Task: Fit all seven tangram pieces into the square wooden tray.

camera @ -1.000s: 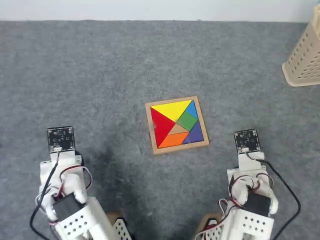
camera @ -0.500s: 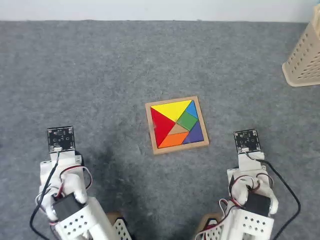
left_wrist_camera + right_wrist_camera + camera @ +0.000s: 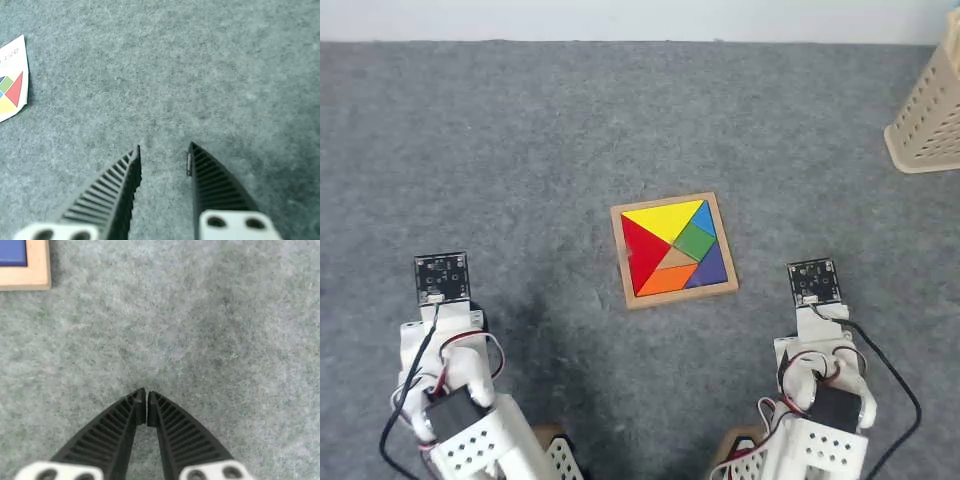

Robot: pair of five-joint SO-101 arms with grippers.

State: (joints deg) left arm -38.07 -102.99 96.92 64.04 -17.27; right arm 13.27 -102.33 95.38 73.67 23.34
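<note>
Roughly at the middle of the grey felt worktop [image 3: 520, 150] lies the square wooden tray [image 3: 620, 252], turned slightly askew to the worktop's edges. All seven pieces sit inside it, flat and edge to edge:

- The large yellow triangle [image 3: 665, 220] lies along the far side.
- The large red triangle [image 3: 640, 255] lies along the left side.
- The small blue triangle [image 3: 705, 217] is in the far right corner.
- The green square [image 3: 695, 240] is just below the blue triangle.
- The small tan triangle [image 3: 676, 259] is at the centre.
- The orange piece [image 3: 668, 279] lies along the near side.
- The purple piece [image 3: 712, 268] is in the near right corner.

The white left arm [image 3: 450, 380] stands at the near edge towards the left corner, well apart from the tray. Its left gripper [image 3: 164, 147] hangs over bare felt. The ribbed black fingers [image 3: 125, 185] are parted by a modest gap and hold nothing. A white card printed with coloured triangles [image 3: 12, 80] lies on the felt off to one side of them.

The white right arm [image 3: 820, 390] stands at the near edge towards the right corner, near the tray's near right corner. Its right gripper [image 3: 146, 391] is also above bare felt. Its fingertips are pressed together with nothing between them.

A beige perforated plastic basket [image 3: 930, 110] stands at the far right corner of the worktop.
</note>
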